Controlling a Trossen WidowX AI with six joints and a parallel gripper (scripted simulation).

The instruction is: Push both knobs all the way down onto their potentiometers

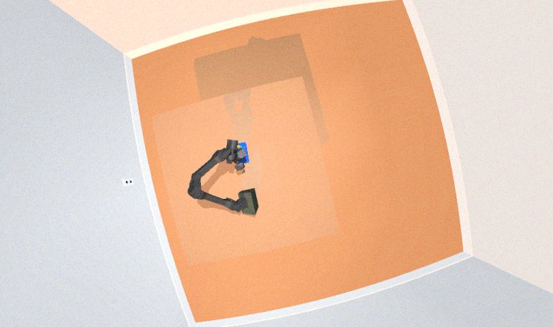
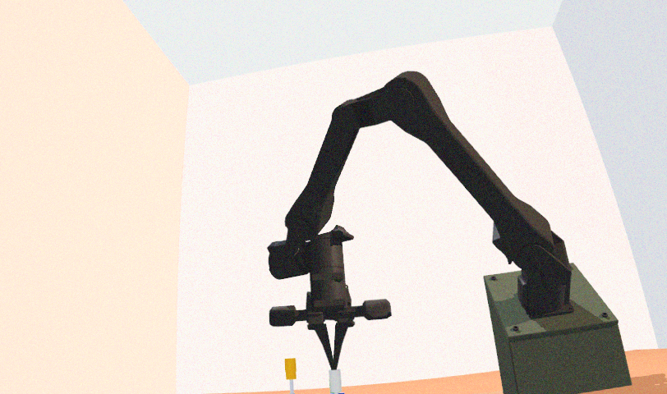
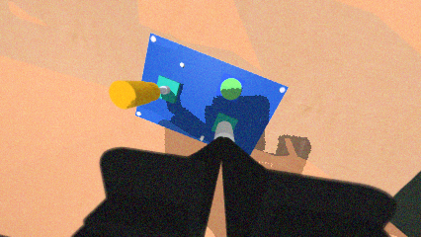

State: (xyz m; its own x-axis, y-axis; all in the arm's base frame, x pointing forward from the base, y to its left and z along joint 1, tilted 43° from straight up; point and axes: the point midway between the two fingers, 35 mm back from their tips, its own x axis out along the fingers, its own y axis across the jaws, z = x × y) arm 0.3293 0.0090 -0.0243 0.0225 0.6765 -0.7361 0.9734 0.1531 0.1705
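Observation:
The blue circuit board [image 3: 198, 61] [image 1: 246, 157] lies under the arm. A yellow knob [image 3: 123, 94] [image 2: 290, 368] stands high on its thin shaft above a teal potentiometer [image 3: 173, 85], with bare shaft showing below it. A white-grey knob [image 3: 224, 130] [image 2: 334, 380] stands over the other potentiometer [image 3: 230, 118]. My gripper [image 3: 222, 141] [image 2: 333, 368] is shut with nothing between the fingers, its tips at the top of the white-grey knob, seemingly touching it. The lower end of that knob is cut off in the exterior view, so its gap to the potentiometer is hard to tell.
A round green part [image 3: 231, 89] sits on the board near the white-grey knob. The arm's dark green base block [image 2: 567, 361] [image 1: 250, 202] stands to one side. Small white dots mark the board's corners.

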